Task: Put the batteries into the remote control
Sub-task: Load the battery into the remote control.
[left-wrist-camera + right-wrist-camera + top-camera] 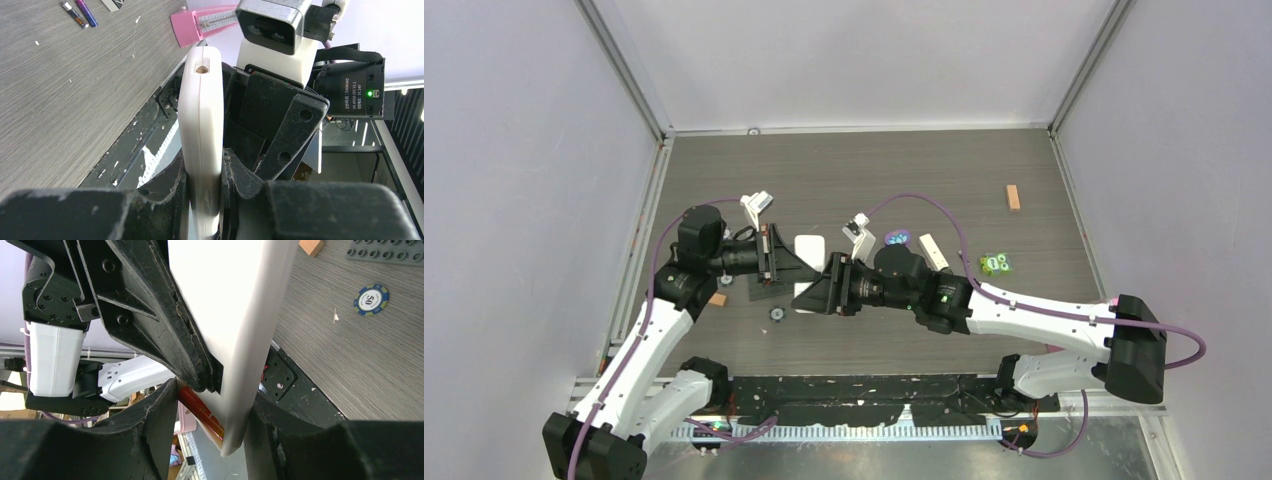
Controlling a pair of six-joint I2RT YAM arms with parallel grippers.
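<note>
Both grippers meet at mid-table on a wide flat white remote (810, 248) held above the table. My left gripper (204, 170) is shut on its thin edge (200, 115). My right gripper (210, 415) is shut across its other end (235, 305), where a glossy red strip (200, 412) lies on its hidden face. I cannot tell if that strip is a battery. A narrow white bar lies on the table to the right. Two batteries, one dark (75, 14) and one purple (86, 11), lie on the table.
A black studded plate (385, 252), a poker chip (371, 299) and a wooden block (311, 246) lie left of the grippers. A purple oval piece, a green piece (995, 263) and a wooden block (1013, 197) lie to the right. A pink object (200, 22) shows beyond the remote.
</note>
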